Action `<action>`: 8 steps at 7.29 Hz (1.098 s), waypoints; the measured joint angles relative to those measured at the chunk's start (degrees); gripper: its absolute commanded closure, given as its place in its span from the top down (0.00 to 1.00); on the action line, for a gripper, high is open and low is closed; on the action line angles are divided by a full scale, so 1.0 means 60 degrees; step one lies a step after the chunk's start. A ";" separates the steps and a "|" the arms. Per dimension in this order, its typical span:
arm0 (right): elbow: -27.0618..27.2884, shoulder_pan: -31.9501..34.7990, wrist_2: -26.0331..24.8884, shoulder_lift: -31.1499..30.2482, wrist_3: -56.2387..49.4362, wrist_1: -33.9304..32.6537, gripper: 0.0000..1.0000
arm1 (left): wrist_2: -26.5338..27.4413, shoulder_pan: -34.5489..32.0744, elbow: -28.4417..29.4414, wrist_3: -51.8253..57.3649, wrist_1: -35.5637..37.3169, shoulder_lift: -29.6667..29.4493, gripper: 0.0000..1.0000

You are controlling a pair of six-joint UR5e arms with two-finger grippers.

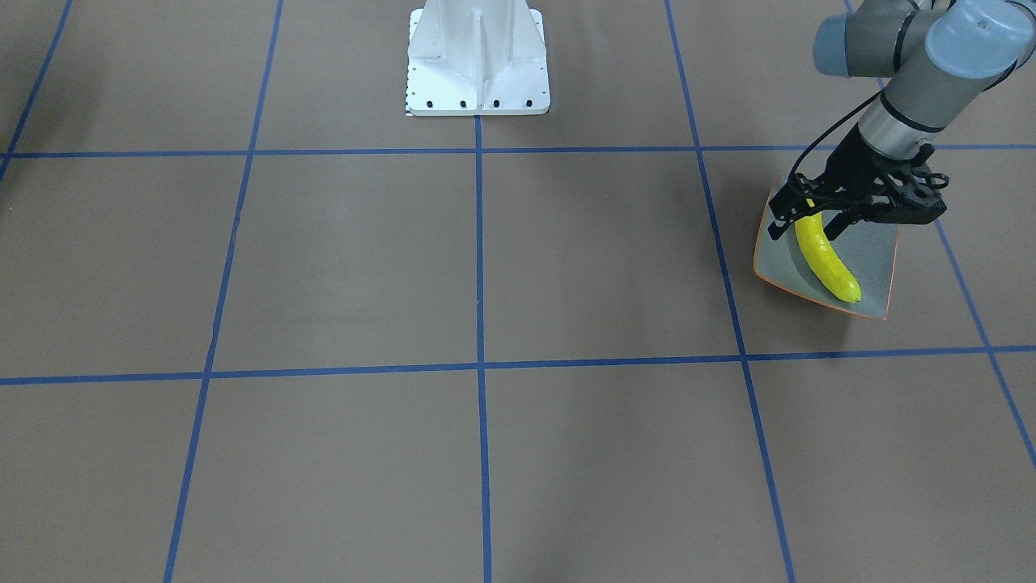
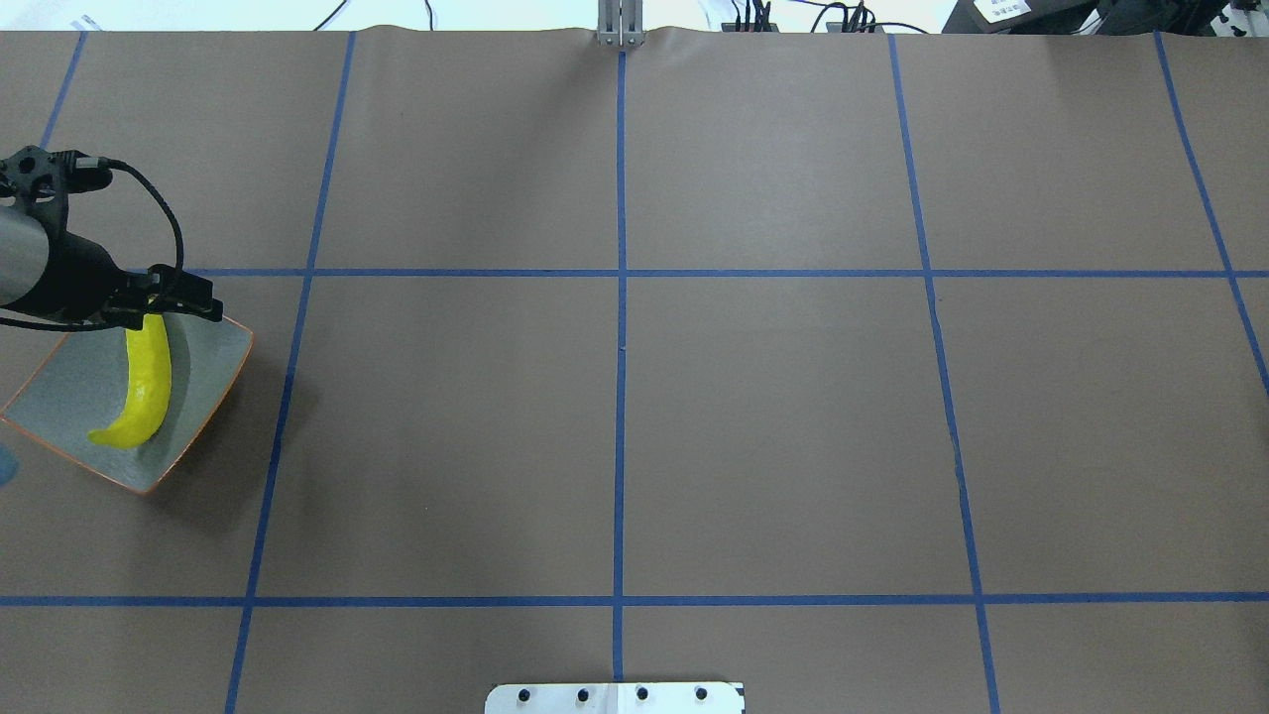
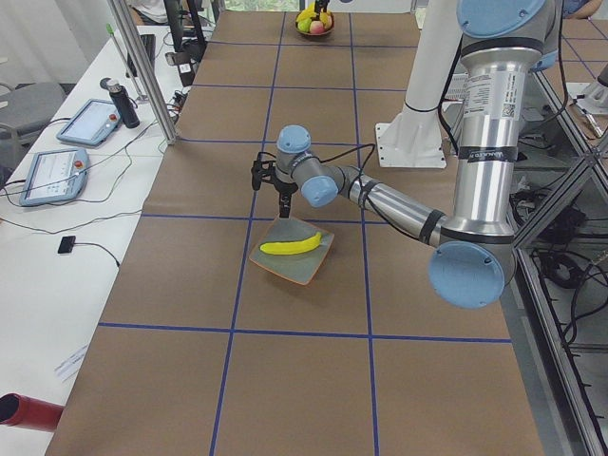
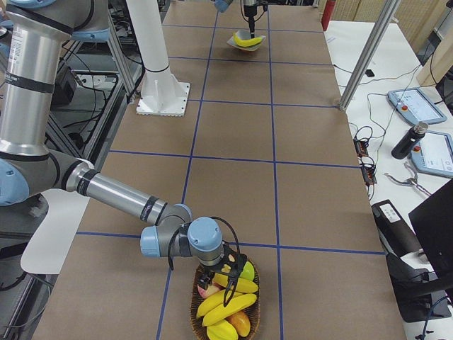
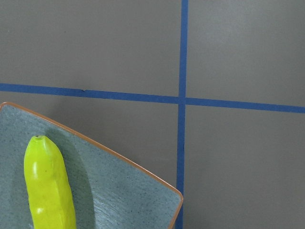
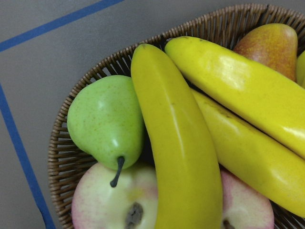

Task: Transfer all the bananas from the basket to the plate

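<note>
Brown paper table (image 2: 773, 416), gridded with blue tape lines (image 2: 621, 397), stretches wide between the two arms. The left gripper (image 1: 809, 220) hangs over the plate (image 1: 878, 251), jaws parted and holding nothing. Just beneath it one banana (image 1: 827, 261) lies on the plate. Below the right gripper (image 4: 225, 273), whose jaws are open, the basket (image 6: 62, 143) holds more bananas (image 4: 228, 309) near the table's end.

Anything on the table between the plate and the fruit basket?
No. Exterior right view shows only bare table and blue tape lines between the plate and basket.
</note>
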 measured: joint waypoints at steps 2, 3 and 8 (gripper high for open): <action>-0.0021 0.0000 -0.0009 0.0006 0.0090 0.0021 0.00 | 0.0000 0.0000 -0.0018 -0.0003 0.0000 -0.0001 0.96; 0.0070 0.0001 -0.0010 0.0007 0.0073 0.0043 0.00 | 0.0000 0.0000 -0.0027 -0.0009 0.0000 -0.0003 0.96; 0.1043 0.0983 -0.0057 0.0109 -0.0700 0.0058 0.00 | -0.0043 0.0005 -0.0085 -0.0271 0.0000 -0.0043 0.95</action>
